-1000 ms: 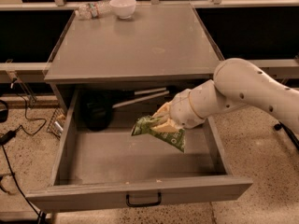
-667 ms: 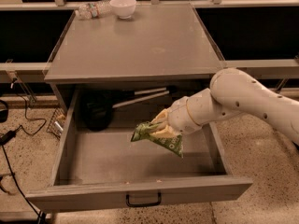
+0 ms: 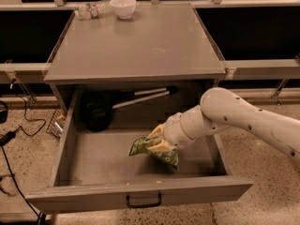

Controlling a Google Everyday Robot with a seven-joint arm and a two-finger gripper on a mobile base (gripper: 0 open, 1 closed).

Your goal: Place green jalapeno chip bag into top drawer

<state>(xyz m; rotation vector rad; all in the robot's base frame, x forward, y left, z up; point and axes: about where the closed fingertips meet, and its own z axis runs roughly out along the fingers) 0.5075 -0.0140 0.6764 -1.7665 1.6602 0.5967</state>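
Reaching in from 3 o'clock, gripper (image 3: 158, 140) hung inside open top drawer (image 3: 140, 192), fingers clamped on green jalapeno chip bag (image 3: 165, 157). Bag was low over drawer floor, right of centre (contact with floor unclear). Black pan (image 3: 96, 112) lay at drawer's 11 o'clock. White bowl (image 3: 123, 6) stood and clear bottle (image 3: 92, 11) lay on its side at tabletop's (image 3: 140, 50) 12 o'clock edge.

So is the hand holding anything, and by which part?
Yes: the hand holds the green jalapeno chip bag by its upper edge, over the inside of the open top drawer.
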